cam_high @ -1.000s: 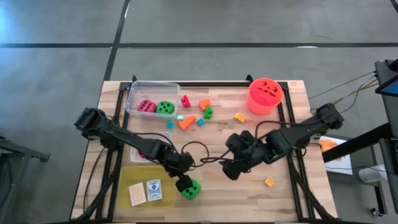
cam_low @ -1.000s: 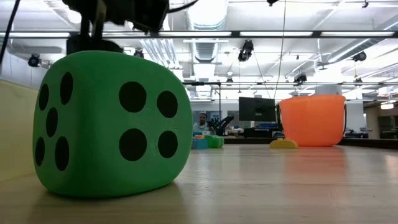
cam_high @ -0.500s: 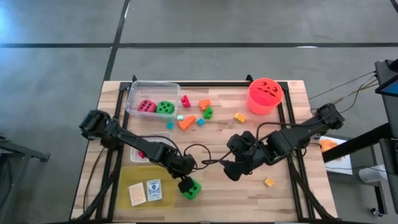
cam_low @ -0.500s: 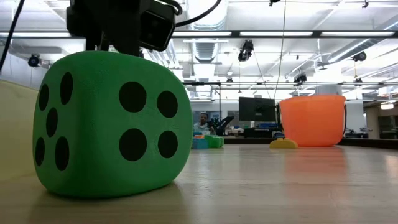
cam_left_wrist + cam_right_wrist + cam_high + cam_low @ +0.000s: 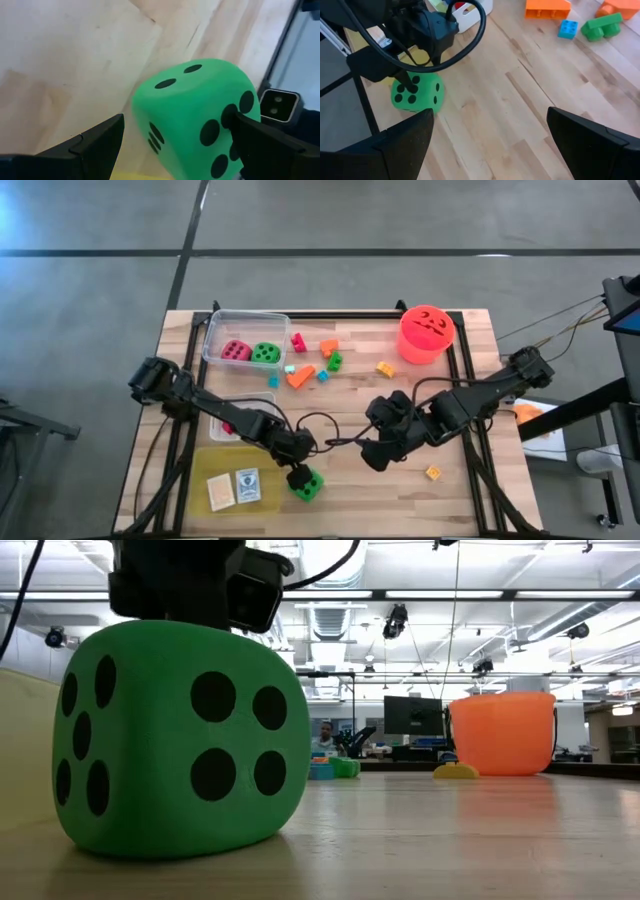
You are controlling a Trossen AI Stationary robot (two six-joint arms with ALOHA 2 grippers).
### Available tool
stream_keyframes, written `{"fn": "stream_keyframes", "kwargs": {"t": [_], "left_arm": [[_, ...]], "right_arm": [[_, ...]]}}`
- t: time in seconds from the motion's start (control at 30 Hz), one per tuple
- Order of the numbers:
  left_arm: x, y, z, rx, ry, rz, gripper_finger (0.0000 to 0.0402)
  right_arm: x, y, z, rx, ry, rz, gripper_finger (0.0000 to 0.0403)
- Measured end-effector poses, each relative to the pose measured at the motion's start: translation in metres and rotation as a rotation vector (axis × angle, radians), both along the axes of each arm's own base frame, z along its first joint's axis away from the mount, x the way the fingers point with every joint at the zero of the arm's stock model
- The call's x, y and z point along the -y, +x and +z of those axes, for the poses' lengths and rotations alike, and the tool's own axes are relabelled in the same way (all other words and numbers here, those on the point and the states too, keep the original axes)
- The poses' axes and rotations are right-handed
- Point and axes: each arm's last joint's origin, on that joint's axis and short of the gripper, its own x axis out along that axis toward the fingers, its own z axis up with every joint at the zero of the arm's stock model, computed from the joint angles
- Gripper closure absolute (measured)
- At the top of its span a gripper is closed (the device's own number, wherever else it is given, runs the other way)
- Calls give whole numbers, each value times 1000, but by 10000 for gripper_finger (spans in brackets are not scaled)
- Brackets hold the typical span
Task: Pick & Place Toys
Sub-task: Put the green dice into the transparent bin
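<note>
Straddling the green die (image 5: pixel 195 117), left fingers (image 5: pixel 100 142) spread wide (overhead view hides this), gripping nothing

Green die (image 5: pixel 308 484) is marked with black dots; bucket (image 5: pixel 426 333) is coloured red-orange, a black face printed on.

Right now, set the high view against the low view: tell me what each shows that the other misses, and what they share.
Only the high view shows the clear tub holding a pink die and a second green die, the two cards, and the right pincer, open over bare table. Only the low view shows the room behind, with ceiling lights and a monitor. Both show the green die under the open left pincer, and the orange bucket.
</note>
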Motion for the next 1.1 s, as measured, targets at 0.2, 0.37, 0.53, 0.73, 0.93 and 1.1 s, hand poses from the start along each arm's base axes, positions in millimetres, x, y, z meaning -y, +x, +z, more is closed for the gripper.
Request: {"fn": "stream_keyframes", "kwargs": {"t": [0.2, 0.37, 0.53, 0.73, 0.93, 1.1], "left_arm": [[1, -1, -4, 18, -19, -7, 52], [1, -1, -4, 27, -9, -18, 66], [1, -1, -5, 35, -12, -20, 149], [1, 0, -5, 47, -15, -28, 307], [1, 1, -4, 69, -14, -35, 332], [2, 2, -4, 74, -29, -42, 332]], "right_arm": [[0, 0, 0, -4, -6, 7, 19], [0, 0, 0, -4, -9, 11, 19], [0, 0, 0, -4, -9, 12, 19], [0, 0, 0, -4, -9, 12, 19], [0, 0, 0, -4, -10, 12, 19], [0, 0, 0, -7, -12, 14, 19]]}}
